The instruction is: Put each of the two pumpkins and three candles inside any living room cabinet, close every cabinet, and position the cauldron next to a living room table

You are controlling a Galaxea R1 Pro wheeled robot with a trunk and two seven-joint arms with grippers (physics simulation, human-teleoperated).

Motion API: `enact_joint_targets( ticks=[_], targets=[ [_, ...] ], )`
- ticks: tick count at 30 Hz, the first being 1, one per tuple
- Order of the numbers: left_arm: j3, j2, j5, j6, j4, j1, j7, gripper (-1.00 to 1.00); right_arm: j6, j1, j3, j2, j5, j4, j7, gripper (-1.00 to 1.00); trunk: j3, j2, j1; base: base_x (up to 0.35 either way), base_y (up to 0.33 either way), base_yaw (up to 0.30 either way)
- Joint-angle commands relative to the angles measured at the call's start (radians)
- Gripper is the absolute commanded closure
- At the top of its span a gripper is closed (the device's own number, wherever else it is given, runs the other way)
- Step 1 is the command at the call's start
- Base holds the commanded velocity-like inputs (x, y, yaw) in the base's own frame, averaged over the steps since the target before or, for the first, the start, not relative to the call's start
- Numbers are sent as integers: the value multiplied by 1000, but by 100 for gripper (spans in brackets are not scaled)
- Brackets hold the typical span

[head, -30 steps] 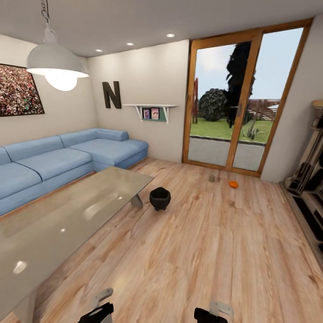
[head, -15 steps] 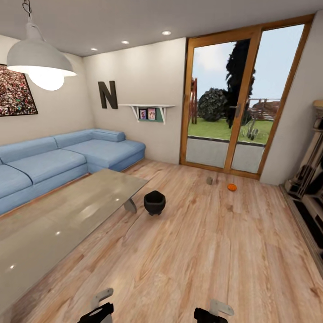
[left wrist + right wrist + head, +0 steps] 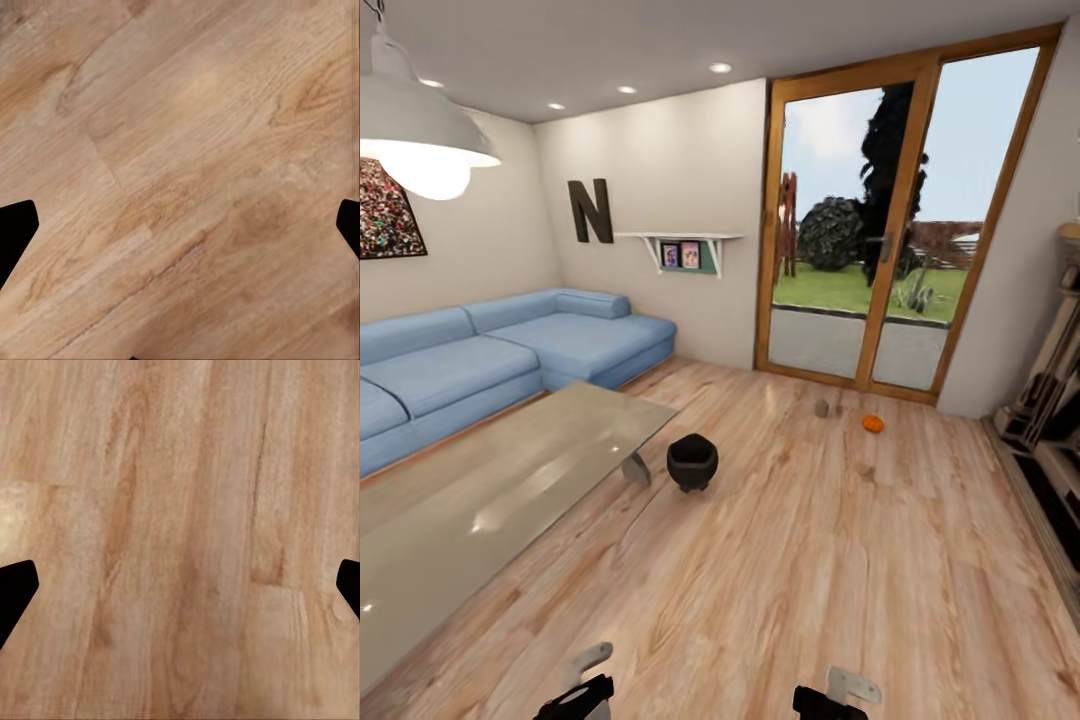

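The black cauldron [image 3: 692,462] stands on the wood floor just off the far corner of the glass-topped table [image 3: 510,490]. Farther back, near the glass door, an orange pumpkin [image 3: 873,424] lies on the floor with a grey-beige candle [image 3: 821,408] to its left. My left gripper [image 3: 582,695] and right gripper [image 3: 830,702] sit low at the near edge of the head view, far from all of these. In the wrist views the left gripper [image 3: 180,232] and the right gripper [image 3: 180,592] are open over bare floorboards. I cannot tell whether the unit at the right edge is the cabinet.
A blue corner sofa [image 3: 490,350] lines the left wall behind the table. A wood-framed glass door [image 3: 880,250] fills the far wall. A dark, pale-framed unit runs along the right wall. A pendant lamp [image 3: 410,140] hangs at the upper left.
The whole view has shifted: the camera has moved forward and turned a little, so lamp, sofa and cauldron sit further left. Both grippers keep their place in the frame.
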Motion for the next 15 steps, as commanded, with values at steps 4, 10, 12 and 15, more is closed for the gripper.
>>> enact_joint_targets(
  ticks=[4, 10, 12, 15],
  targets=[
    [-8, 0, 11, -4, 0, -1, 3, -100, 1, -1, 8, -1, -9, -1, -8, -100, -1, 0, 0, 254, -18, -197],
    [-8, 0, 11, -4, 0, -1, 3, -100, 1, -1, 9, -1, -9, -1, -8, -100, -2, 0, 0, 250, -150, -260],
    [-8, 0, 11, -4, 0, 1, 3, -100, 1, -1, 9, -1, -9, -1, -8, -100, -3, 0, 0, 244, -190, -255],
    [-8, 0, 11, -4, 0, 3, 3, -100, 1, -1, 9, -1, -9, -1, -8, -100, -6, 0, 0, 243, -193, -256]
  ],
)
